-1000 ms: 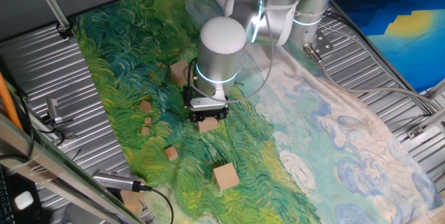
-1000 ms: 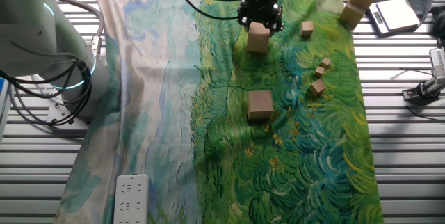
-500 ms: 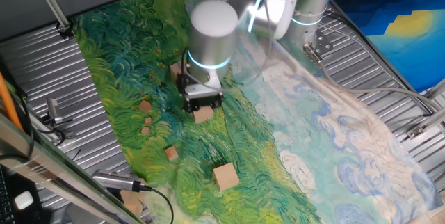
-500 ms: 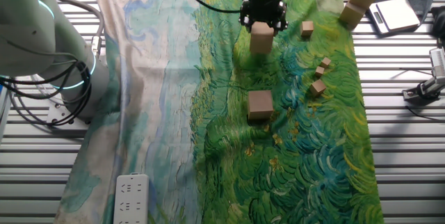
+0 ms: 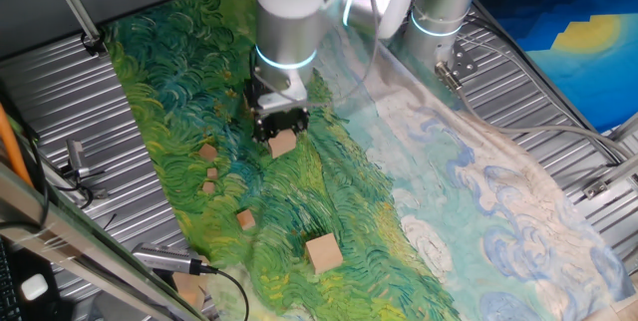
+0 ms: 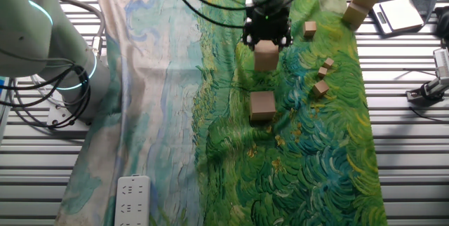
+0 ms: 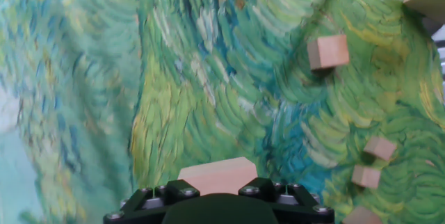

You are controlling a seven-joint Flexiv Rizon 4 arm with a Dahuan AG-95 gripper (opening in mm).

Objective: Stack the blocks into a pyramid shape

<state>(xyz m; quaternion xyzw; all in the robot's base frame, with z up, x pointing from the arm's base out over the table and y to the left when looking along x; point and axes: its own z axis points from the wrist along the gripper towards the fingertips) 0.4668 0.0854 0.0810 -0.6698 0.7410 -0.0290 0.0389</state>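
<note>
The hand (image 6: 266, 38) is pinching a larger block (image 6: 265, 55) and holds it clear of the painted cloth (image 6: 316, 156), toward the far edge of the tabletop in the other fixed view, with a second large block (image 6: 262, 105) lying nearer the cloth's middle. The risk I see is a slip: only the block's top is clamped, so a quick swing could tilt or drop it among the small cubes (image 6: 321, 88). Against half a second ago, the arm has carried the block sideways, closer to those cubes.
</note>
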